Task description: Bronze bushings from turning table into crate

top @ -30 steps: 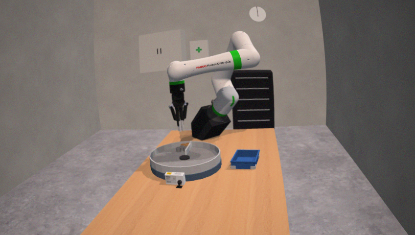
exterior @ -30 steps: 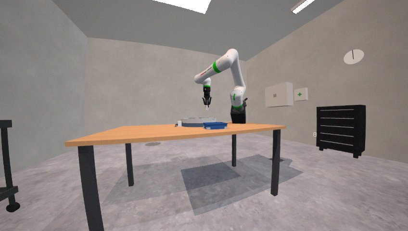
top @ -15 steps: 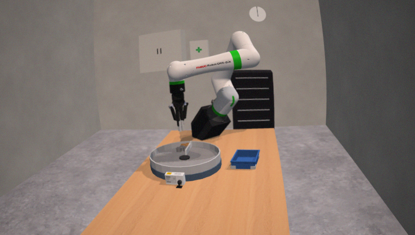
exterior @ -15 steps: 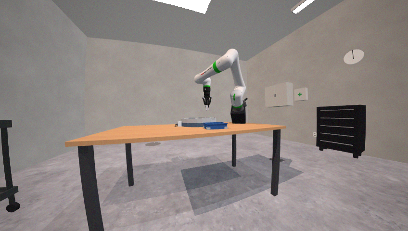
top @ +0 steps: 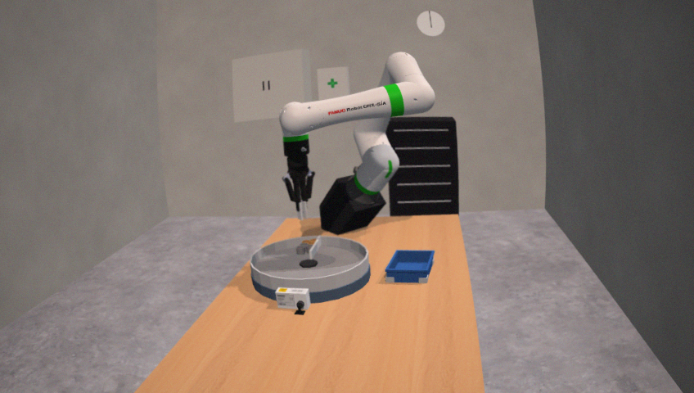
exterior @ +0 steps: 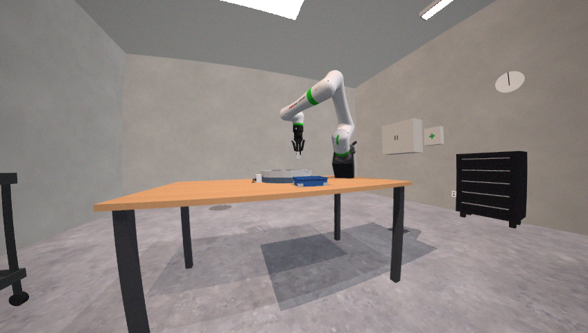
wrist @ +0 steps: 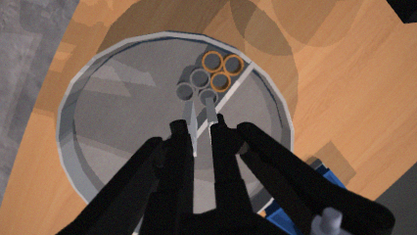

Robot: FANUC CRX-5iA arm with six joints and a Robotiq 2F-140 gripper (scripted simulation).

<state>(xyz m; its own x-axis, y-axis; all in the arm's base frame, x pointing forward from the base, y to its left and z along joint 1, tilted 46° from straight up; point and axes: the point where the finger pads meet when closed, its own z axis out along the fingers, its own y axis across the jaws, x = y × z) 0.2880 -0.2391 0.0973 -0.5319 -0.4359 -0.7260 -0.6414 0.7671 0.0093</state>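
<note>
The round grey turning table (top: pixel 340 281) (exterior: pixel 284 174) (wrist: pixel 113 122) holds bushings against its white divider. Three bronze bushings show in the wrist view: one upper left (wrist: pixel 204 62), one upper right (wrist: pixel 242 65), one lower (wrist: pixel 220 90). Three steel bushings lie beside them: one in the middle (wrist: pixel 200 70), one left (wrist: pixel 177 91), one by the divider (wrist: pixel 216 97), partly behind a fingertip. All six stand close together, open ends up. My gripper (top: pixel 302 214) (exterior: pixel 298 157) (wrist: pixel 201 111) is shut to a narrow gap, empty, high above the turning table. The blue crate (top: pixel 411 277) (exterior: pixel 310 182) shows no bushing inside.
The divider (top: pixel 315 247) (wrist: pixel 235 83) stands up inside the turning table, with a black hub (top: pixel 308 263) near its end. A white box (top: pixel 285 299) and a small black device (top: pixel 299 305) stand before the turning table. The crate is to its right in the top view.
</note>
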